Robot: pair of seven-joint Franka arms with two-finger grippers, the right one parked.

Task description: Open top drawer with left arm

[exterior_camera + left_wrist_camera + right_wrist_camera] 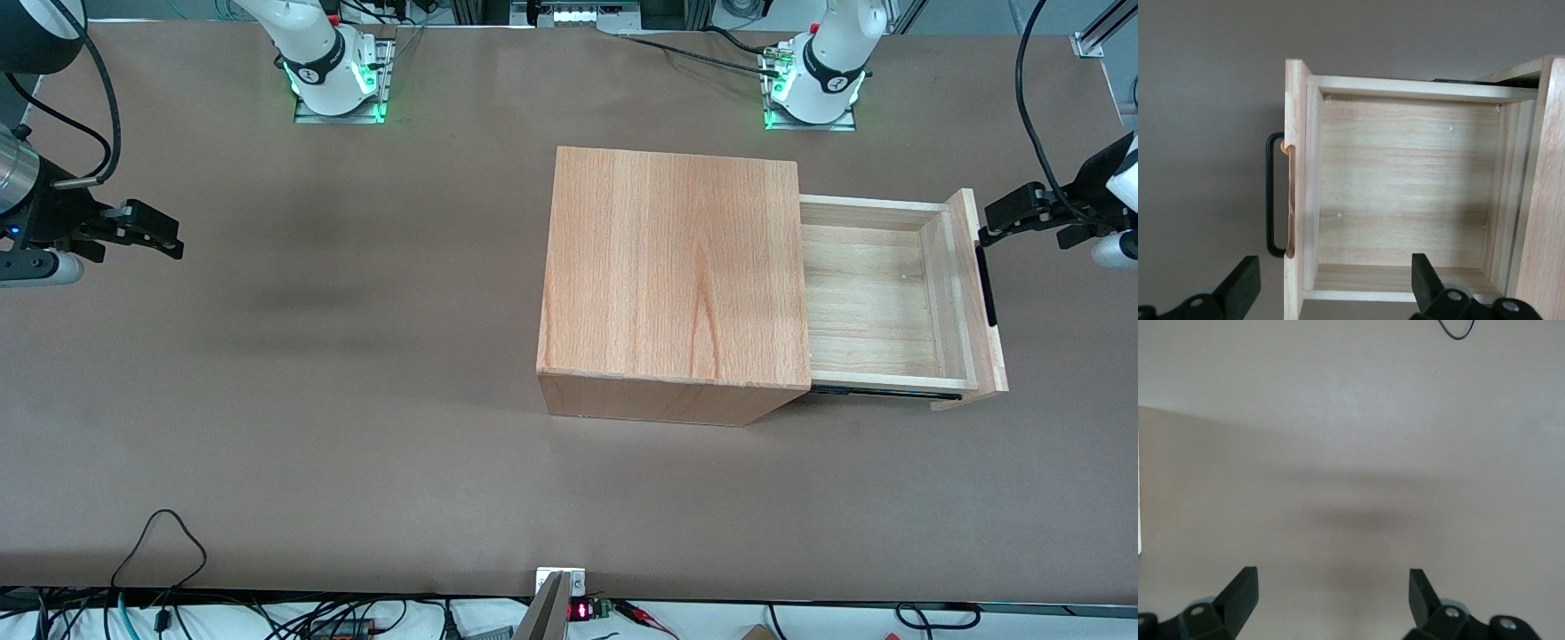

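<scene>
The top drawer (876,298) stood pulled out of the box (676,276) at centre right. The gripper (1000,218), fingers spread and empty, hovered just outside the front panel, near the handle (987,284), whose length ran crosswise to the pull.

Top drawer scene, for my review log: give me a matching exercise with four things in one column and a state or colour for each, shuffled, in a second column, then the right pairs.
Column one:
1. top drawer
2. bar handle
3. gripper
4. wooden box body

Column two:
A. black, fixed on the front panel
B. open, nothing held, up beside the front panel
C. pulled out, pale inside with nothing in it
D. reddish wood top, resting on the brown table

Pairs: 1-C, 2-A, 3-B, 4-D
</scene>
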